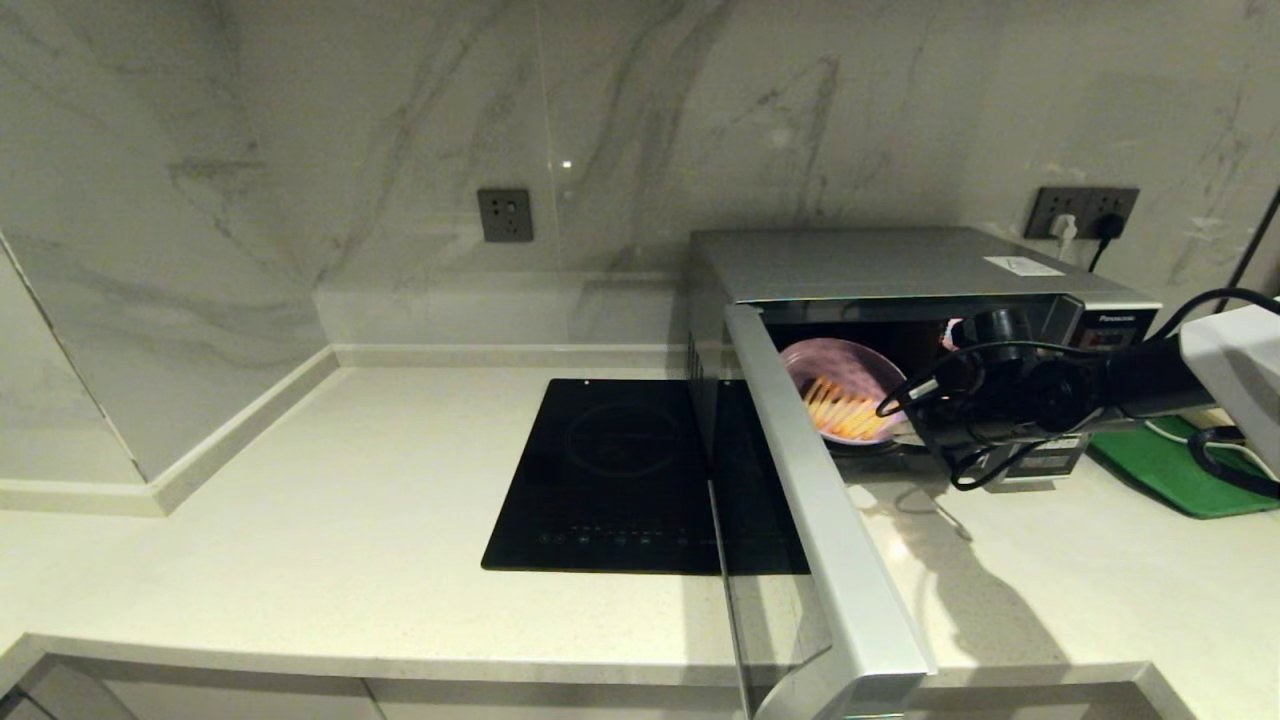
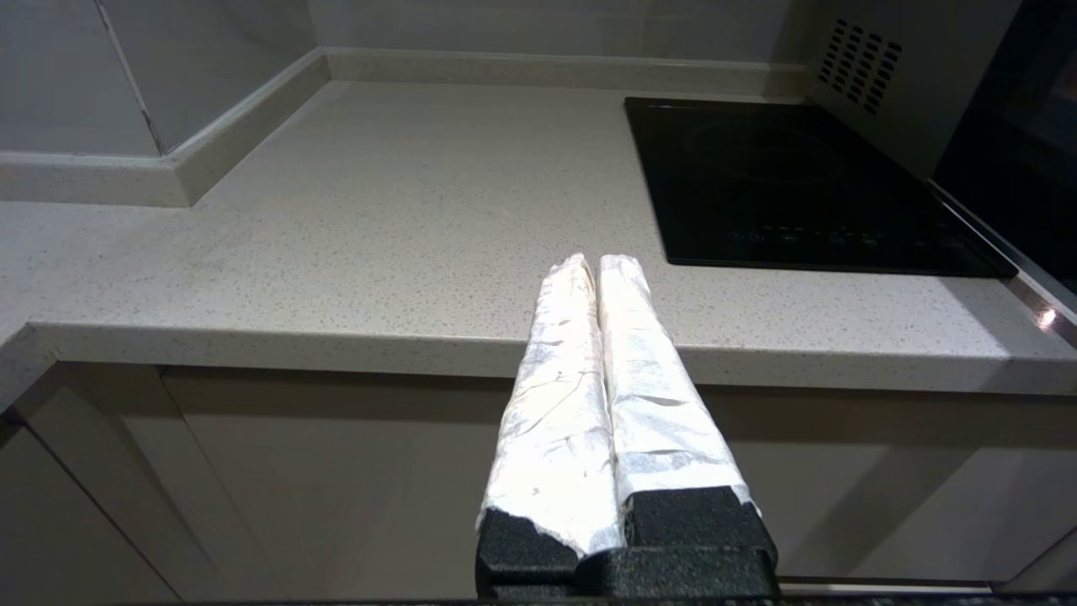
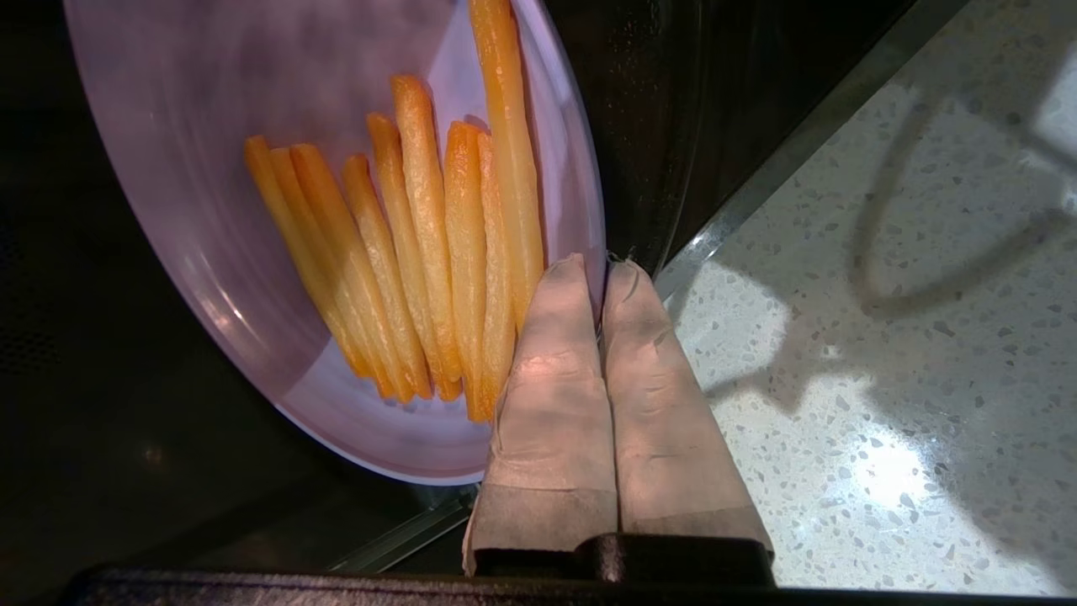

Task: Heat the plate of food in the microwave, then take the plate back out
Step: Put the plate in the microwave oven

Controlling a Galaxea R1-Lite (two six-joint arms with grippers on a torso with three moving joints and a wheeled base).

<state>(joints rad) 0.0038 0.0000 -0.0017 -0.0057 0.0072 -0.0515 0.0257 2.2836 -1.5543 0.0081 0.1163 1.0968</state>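
R gripper (image 3: 599, 268) jaws clamped on plate of food (image 3: 210, 210) rim inside microwave (image 1: 900, 265), door open. L gripper (image 2: 599, 263) jaws together, parked.

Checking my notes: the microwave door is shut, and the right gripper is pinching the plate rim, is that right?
Not quite: the head view shows the microwave door swung wide open. The right gripper is indeed shut on the plate rim.

The right gripper (image 3: 600, 268) and its black arm cover the right side of the plate of food (image 1: 840, 378) in the head view. In the right wrist view the plate's far edge runs out of the picture. The microwave (image 1: 880, 262) door's near end is cut off at the bottom. The green tray (image 1: 1165, 470) is partly hidden behind the arm.
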